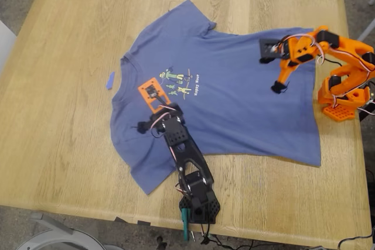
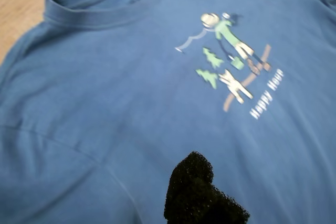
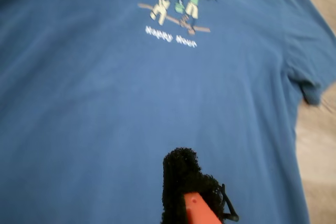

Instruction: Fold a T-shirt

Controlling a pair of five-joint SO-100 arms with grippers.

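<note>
The slate-blue T-shirt [image 1: 234,103] lies spread flat on the wooden table, collar toward the exterior view's left, its green-and-yellow print [image 1: 179,82] facing up. My first gripper [image 1: 143,126], on the black arm, hovers over the shirt's shoulder near the lower sleeve. Its jaws are open above the cloth, holding nothing. My second gripper [image 1: 278,88], on the orange arm, hangs over the shirt's lower body. Its jaws are [image 3: 181,182] also open and empty. The shirt also fills the first wrist view [image 2: 131,103] and the second wrist view [image 3: 105,103].
A tiny blue scrap [image 1: 110,80] lies on the table [image 1: 58,115] beside the collar. The black arm's base [image 1: 199,203] stands at the near edge, the orange arm's base [image 1: 343,100] at the exterior view's right edge.
</note>
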